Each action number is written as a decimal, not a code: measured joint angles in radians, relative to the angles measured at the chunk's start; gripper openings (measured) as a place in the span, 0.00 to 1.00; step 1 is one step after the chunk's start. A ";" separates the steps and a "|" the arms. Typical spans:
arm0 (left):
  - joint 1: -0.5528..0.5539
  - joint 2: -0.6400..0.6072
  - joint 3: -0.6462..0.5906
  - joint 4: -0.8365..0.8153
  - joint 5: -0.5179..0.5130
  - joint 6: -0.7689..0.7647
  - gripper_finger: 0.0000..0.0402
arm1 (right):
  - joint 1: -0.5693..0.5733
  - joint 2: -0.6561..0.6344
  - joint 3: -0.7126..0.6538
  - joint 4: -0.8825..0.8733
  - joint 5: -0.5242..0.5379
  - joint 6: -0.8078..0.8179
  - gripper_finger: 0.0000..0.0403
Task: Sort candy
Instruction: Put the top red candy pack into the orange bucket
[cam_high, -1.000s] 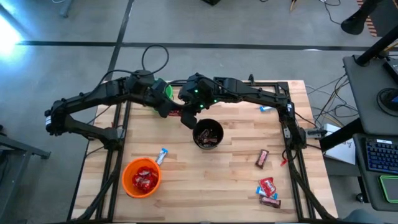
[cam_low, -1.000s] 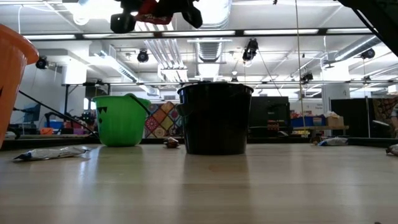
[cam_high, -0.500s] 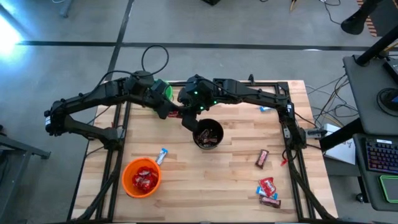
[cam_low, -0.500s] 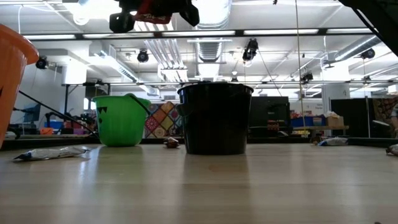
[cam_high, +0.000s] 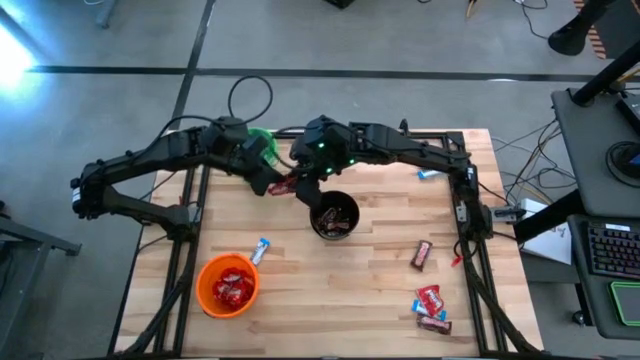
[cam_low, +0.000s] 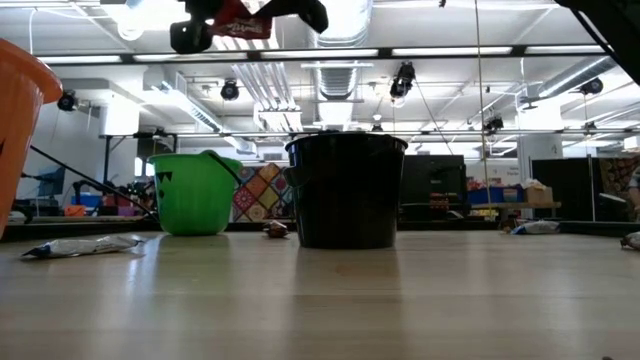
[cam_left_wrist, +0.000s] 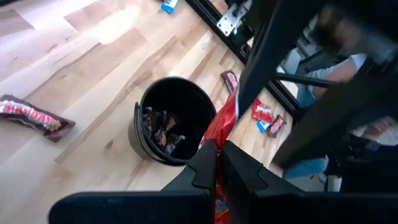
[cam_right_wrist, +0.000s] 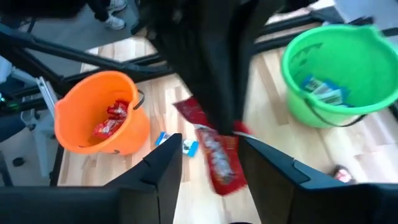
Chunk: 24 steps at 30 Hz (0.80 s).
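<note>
— Wooden table (cam_high: 380, 290), three cups. Red candy (cam_high: 281, 184) where?
— Mid-air, clamped in left gripper (cam_left_wrist: 216, 163); right gripper (cam_right_wrist: 211, 149) spread beside it.
— Handling?
— Probably light, crinkly, slippery; best pinched mid-wrapper.

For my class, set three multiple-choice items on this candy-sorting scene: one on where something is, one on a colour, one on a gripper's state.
1. Where is the black cup?
A. Near the table's middle
B. On the floor
C. Inside the orange cup

2. What colour is the candy held in the air?
A. Blue-and-white
B. Red
C. Dark brown

3. How is the left gripper?
A. Wide open
B. Out of view
C. Shut on the candy

Answers: 1 A, the high view shows it mid-table. 2 B, both wrist views show a red wrapper. 3 C, its fingers pinch the wrapper while the right gripper stands open.
</note>
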<state>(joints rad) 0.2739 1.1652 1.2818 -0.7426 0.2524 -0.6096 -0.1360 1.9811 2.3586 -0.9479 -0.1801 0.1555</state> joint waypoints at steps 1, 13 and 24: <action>0.000 -0.004 -0.001 -0.005 0.002 0.003 0.00 | -0.001 -0.009 0.001 -0.005 0.001 0.000 0.39; -0.012 -0.032 -0.001 -0.146 0.005 0.022 0.00 | -0.007 -0.061 0.001 -0.073 0.008 -0.041 0.40; -0.199 -0.116 -0.001 -0.270 0.028 -0.047 0.00 | -0.055 -0.064 -0.001 -0.208 0.227 -0.043 0.41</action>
<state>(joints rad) 0.0751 1.0493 1.2808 -1.0126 0.2799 -0.6571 -0.1911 1.9175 2.3577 -1.1555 0.0473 0.1127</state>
